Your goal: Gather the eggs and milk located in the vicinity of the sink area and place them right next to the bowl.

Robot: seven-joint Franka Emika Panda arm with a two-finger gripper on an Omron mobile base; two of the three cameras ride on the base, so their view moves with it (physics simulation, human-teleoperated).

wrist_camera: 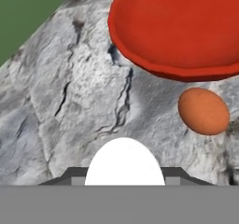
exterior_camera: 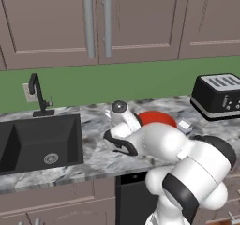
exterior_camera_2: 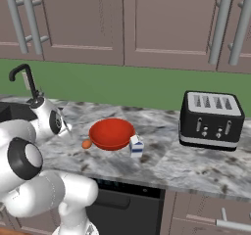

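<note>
Marbled counter (wrist_camera: 60, 101): pincer (wrist_camera: 124, 178) clamped on white egg (wrist_camera: 124, 164). Red bowl (wrist_camera: 182, 27) lies ahead, w/ orange-brown egg (wrist_camera: 203, 111) near its rim; drop spot prob. beside that.

2 eggs (wrist_camera: 124, 162), 1 bowl (exterior_camera_2: 112, 133), 1 milk (exterior_camera_2: 136, 145), 1 toaster (exterior_camera_2: 211, 119).

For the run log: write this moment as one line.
end effector: shut on white egg | orange-brown egg: on counter beside red bowl | milk carton: upright by bowl's other side
</note>
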